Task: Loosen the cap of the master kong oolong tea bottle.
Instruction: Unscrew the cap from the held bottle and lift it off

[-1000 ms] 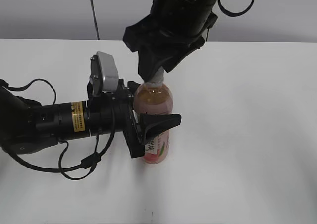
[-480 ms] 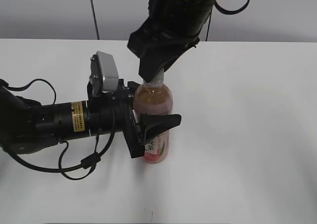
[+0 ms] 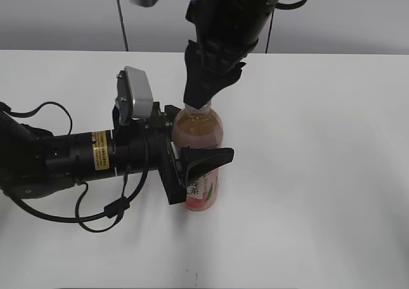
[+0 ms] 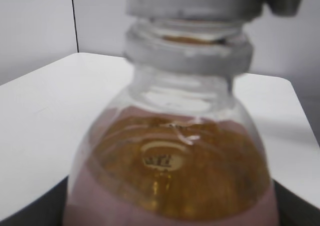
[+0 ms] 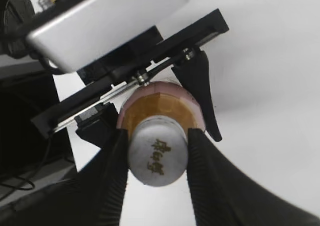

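Master kong oolong tea bottle (image 3: 199, 155) upright on the white desk (image 3: 319, 174), somewhat left of centre, well in from every desk edge. Left gripper (image 3: 192, 161) reaching in from the left, lying low along the desk, clamped across the bottle's middle just above the pink label; one dark finger (image 3: 208, 156) crossing the front, the other hidden behind. Right gripper (image 5: 157, 151) coming down from above, pressed on both ribbed sides of the cap (image 5: 157, 156), touching it left and right; dark characters visible on the cap's top. In the left wrist view, neck ring (image 4: 187, 53) and amber tea filling the frame, blurred, with the cap's lower edge at the top border.

Open room: broad bare desk to the right of the bottle and in front of it, out to the near edge. Left side crowded by the left arm (image 3: 70, 155) and its looping cables (image 3: 102, 215). Behind, bare desk up to the far edge against the grey wall (image 3: 64, 14), partly covered by the right arm (image 3: 236, 14) overhead
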